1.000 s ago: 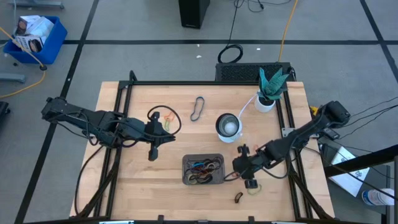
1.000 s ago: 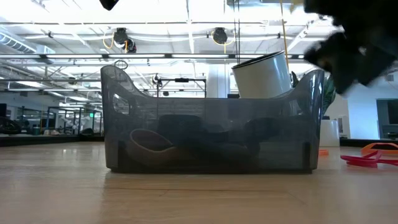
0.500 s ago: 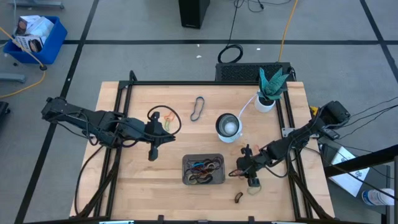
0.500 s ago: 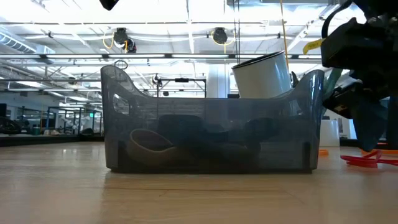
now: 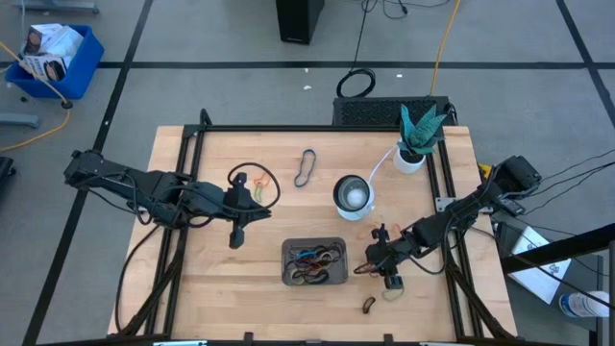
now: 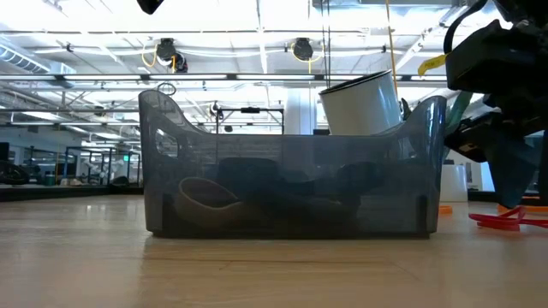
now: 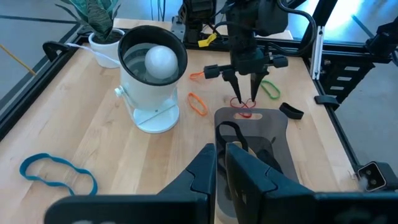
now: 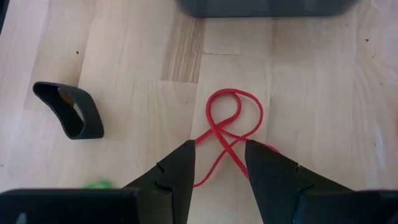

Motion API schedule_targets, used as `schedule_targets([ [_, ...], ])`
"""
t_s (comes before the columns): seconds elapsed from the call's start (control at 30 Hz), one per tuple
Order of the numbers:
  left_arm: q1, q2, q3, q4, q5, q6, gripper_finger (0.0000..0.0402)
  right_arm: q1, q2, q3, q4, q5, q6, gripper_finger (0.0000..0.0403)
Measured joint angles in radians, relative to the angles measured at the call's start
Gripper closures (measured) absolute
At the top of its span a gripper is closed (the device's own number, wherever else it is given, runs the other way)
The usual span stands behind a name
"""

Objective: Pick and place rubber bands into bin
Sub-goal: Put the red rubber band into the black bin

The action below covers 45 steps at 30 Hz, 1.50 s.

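Note:
A red rubber band [image 8: 229, 119] lies twisted into a loop on the table just right of the dark grey bin [image 5: 314, 261], which holds several bands. My right gripper [image 8: 219, 163] is open and points down, one finger on each side of the band's crossed strands. I cannot tell whether it touches them. It also shows in the high view [image 5: 369, 266] and the low view [image 6: 512, 195]. My left gripper [image 5: 235, 213] is slightly open and empty above the table left of the bin; its fingers show in the left wrist view [image 7: 221, 169].
A black band [image 8: 68, 109] and a green band [image 8: 99, 185] lie near the table's near right edge. Orange bands [image 7: 198, 102] lie by the white-and-silver cup [image 5: 352, 195]. A blue band [image 7: 59, 175] lies farther back. A plant pot [image 5: 411, 156] stands at the far right.
My right gripper has come down toward the red band beside the bin and shifted slightly toward the table's near right, then held still. The band has stayed where it was.

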Motion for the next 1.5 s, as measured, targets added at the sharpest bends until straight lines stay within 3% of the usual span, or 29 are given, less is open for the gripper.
schedule_targets([
  [0.67,0.000,0.000,0.000,0.000,0.000,0.006,0.0360,0.000,0.000,0.000,-0.001,0.001,-0.111,0.0273],
  [1.13,0.000,0.000,0.000,0.000,0.000,0.004,0.0360,0.000,0.000,0.000,0.010,0.000,-0.075,0.0273],
  [1.5,0.000,0.000,0.000,0.000,0.000,-0.005,0.0360,0.000,0.000,0.000,-0.012,0.031,-0.314,0.0273],
])
